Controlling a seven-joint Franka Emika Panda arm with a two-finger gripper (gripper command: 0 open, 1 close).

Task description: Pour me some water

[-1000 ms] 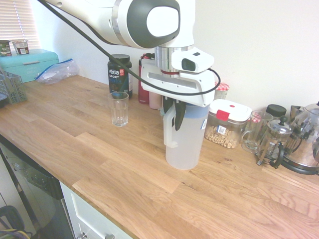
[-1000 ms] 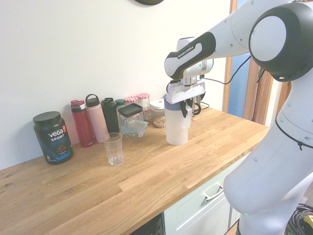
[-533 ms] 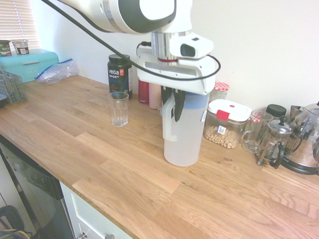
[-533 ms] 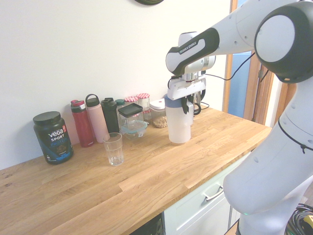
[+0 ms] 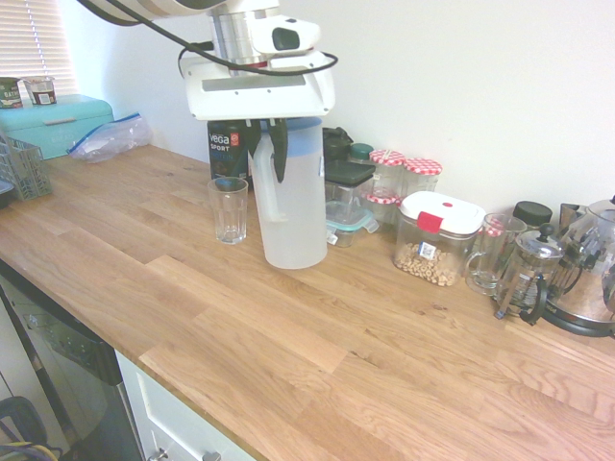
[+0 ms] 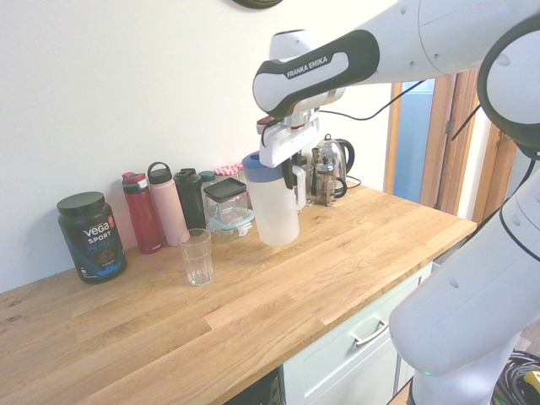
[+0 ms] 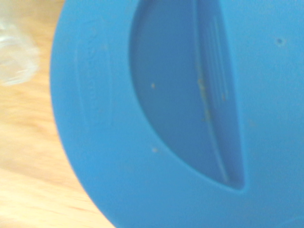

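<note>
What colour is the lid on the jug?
Blue; the lid shows best in the wrist view, on the frosted jug.

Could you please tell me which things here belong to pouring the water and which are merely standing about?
Job:
frosted plastic jug with blue lid, held by its handle
gripper
small clear ribbed glass, empty on the wooden counter

Standing about:
black Vega tub
red, pink and black bottles
white-lidded nut container
metal kettle

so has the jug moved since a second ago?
Yes. The jug, gripped by its handle in the gripper, has been carried along the counter away from the nut jar and now hangs just beside the glass.
</note>
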